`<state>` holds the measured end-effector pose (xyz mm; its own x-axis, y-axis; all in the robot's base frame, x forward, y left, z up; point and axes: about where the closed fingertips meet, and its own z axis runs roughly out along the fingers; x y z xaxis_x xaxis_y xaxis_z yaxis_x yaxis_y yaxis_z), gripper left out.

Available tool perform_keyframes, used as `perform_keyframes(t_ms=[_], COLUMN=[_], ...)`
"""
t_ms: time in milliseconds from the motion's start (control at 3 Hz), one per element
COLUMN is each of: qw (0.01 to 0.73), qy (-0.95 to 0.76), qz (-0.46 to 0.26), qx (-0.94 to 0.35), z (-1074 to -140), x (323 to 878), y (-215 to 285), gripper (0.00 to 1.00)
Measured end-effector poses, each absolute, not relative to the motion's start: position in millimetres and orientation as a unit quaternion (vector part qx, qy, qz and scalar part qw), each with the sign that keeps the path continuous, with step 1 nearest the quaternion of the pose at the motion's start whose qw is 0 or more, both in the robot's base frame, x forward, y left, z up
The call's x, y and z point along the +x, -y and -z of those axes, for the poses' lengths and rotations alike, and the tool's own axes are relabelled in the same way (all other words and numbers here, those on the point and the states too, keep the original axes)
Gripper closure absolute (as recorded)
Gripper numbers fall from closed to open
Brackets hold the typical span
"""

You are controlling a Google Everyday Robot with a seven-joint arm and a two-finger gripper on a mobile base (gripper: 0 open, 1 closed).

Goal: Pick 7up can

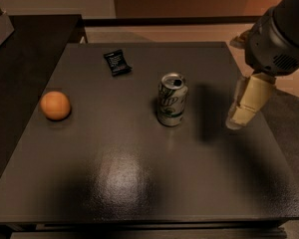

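The can (pixel 172 99) stands up straight near the middle of the desk (pixel 139 183), with its silver top up and the little drinking hole showing. The hand (pixel 246 103) hangs off to the right of it, over the desk's right side, well apart from the can and not touching it. It holds nothing. It is spread wide.

I think the can will be light, maybe even empty, since the hole looks punched in. The metal is thin and smooth, so it could slip, and a hard squeeze would dent it. A bump could knock it over. The best place to take hold looks like the round middle, from the sides, below the top rim.

The can is silvery white with green letters and a green band near the bottom. I can't read the letters. An orange (pixel 55 105) sits far to the left. A small dark packet (pixel 117 62) lies near the back, and its white print is too tiny to read.
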<state>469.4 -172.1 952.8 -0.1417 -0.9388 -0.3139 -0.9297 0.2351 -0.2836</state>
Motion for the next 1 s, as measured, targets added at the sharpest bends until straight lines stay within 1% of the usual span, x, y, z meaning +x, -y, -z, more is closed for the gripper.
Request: perform_keyframes(t_ms=[1000], qw=[0.268], qy=[-0.728], qz=[-0.087], qx=[-0.625], z=[-920], x=[513], y=[107], gripper=[0.00])
